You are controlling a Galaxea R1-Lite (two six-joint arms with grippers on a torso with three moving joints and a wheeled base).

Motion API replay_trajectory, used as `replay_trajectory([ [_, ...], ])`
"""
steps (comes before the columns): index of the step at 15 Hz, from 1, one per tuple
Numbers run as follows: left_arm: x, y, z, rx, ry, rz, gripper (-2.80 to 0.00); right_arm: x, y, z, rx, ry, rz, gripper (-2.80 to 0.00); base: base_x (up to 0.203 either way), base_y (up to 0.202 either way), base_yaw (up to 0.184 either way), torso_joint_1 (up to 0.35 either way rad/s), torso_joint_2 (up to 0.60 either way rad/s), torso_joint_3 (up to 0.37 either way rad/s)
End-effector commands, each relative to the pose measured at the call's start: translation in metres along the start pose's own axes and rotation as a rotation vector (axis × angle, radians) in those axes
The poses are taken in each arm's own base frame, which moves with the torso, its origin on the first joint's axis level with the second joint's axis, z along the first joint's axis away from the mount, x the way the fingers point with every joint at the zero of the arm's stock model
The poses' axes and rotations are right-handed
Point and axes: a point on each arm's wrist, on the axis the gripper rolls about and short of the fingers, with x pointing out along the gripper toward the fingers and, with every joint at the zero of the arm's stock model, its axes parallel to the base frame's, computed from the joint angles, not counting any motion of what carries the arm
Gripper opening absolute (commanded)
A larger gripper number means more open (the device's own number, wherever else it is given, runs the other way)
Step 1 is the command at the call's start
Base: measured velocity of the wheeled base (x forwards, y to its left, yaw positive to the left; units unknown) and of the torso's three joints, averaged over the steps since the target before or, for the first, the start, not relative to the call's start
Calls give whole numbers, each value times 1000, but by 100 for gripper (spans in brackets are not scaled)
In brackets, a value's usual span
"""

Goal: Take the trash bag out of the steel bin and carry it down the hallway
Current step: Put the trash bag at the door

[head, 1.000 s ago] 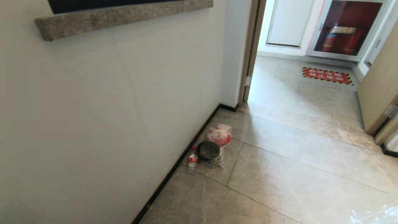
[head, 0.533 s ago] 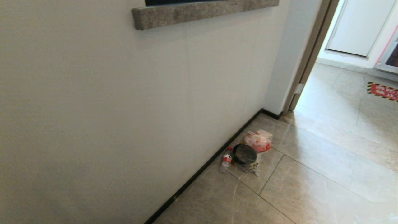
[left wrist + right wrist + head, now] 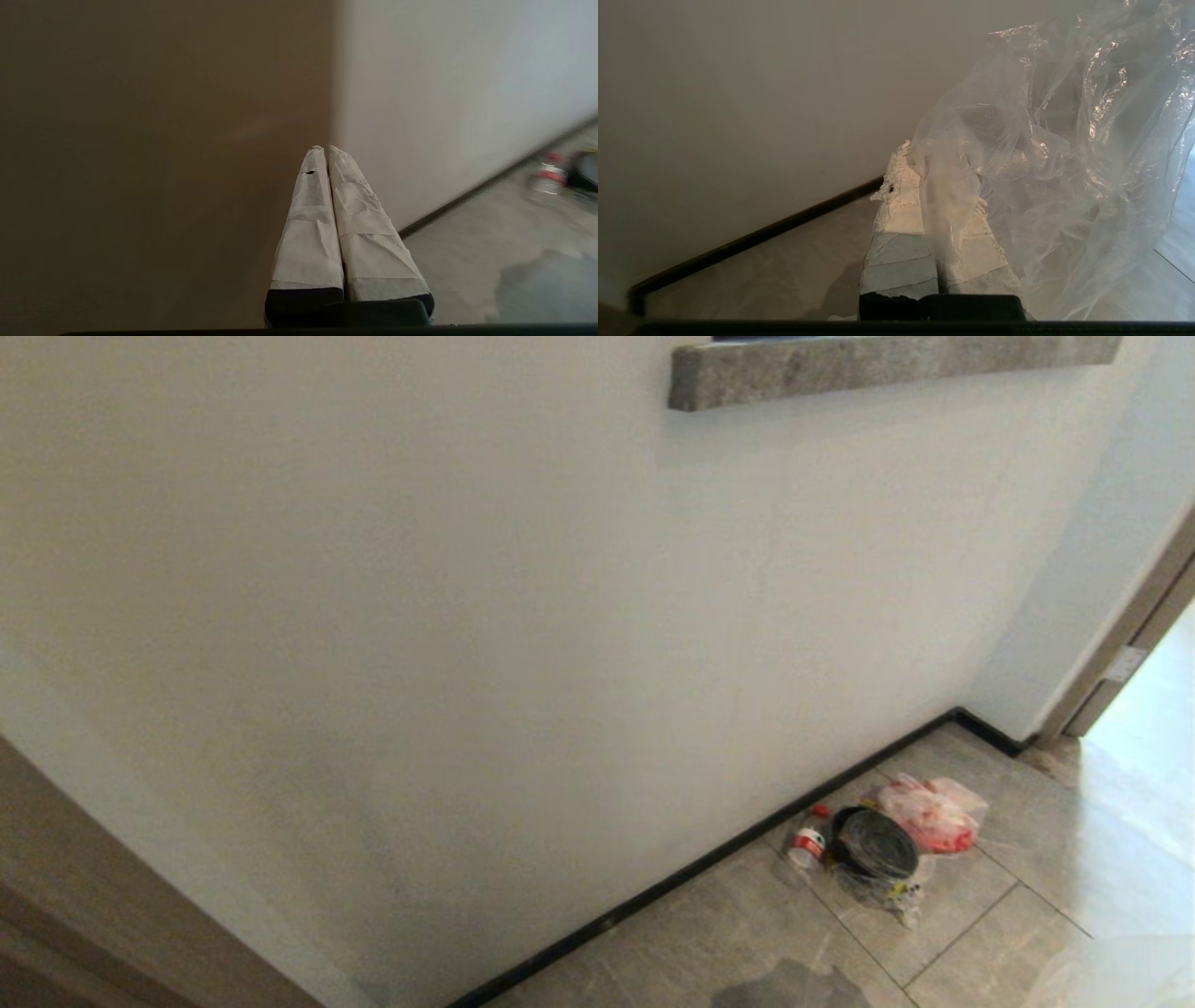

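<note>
The trash bag (image 3: 1041, 154) hangs from the right gripper (image 3: 924, 158), whose tape-wrapped fingers (image 3: 901, 219) are clenched on a pinch of the thin clear film; the rest of the plastic billows loosely beside and over the fingers. In the head view only a pale corner of the film shows at the lower right, above the floor tiles (image 3: 747, 933). The left gripper (image 3: 325, 149) is pressed closed on nothing, its wrapped tips touching, pointing toward the corner where a brown panel (image 3: 163, 140) meets the white wall (image 3: 467, 616).

The wall fills most of the head view and runs close along the robot's left, edged at the bottom by a black baseboard (image 3: 709, 863). Open tiled floor lies to the right, leading to a doorway (image 3: 1134, 653) with brighter floor beyond it.

Against the baseboard sits a small cluster of rubbish: a clear bottle (image 3: 807, 845) with a red cap and label, a dark round container (image 3: 875, 845) lying in crumpled clear plastic, and just beyond it a clear bag (image 3: 929, 814) with red contents. The three touch or nearly touch.

A grey stone ledge (image 3: 887, 369) juts from the wall high up. The tiles are glossy grey-beige with thin joints, and a dark shadow falls on them near the lower edge.
</note>
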Motion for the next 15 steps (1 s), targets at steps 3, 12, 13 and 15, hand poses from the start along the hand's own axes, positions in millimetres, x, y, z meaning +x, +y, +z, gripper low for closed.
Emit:
replay_trajectory([
  [3,0,0,0,0,-1,1,-280,0,0,0,0,2,0,-280,1,-8,171,5,-2,4],
  [12,0,0,0,0,-2,1,-280,0,0,-1,-1,5,1,-280,1,-8,165,2,2,2],
  [13,0,0,0,4,-2,1,-280,0,0,-1,-3,5,1,-280,1,-2,78,2,0,2],
  [15,0,0,0,2,5,1,-280,0,0,-1,-1,5,2,-280,-1,-8,29,-3,1,1],
])
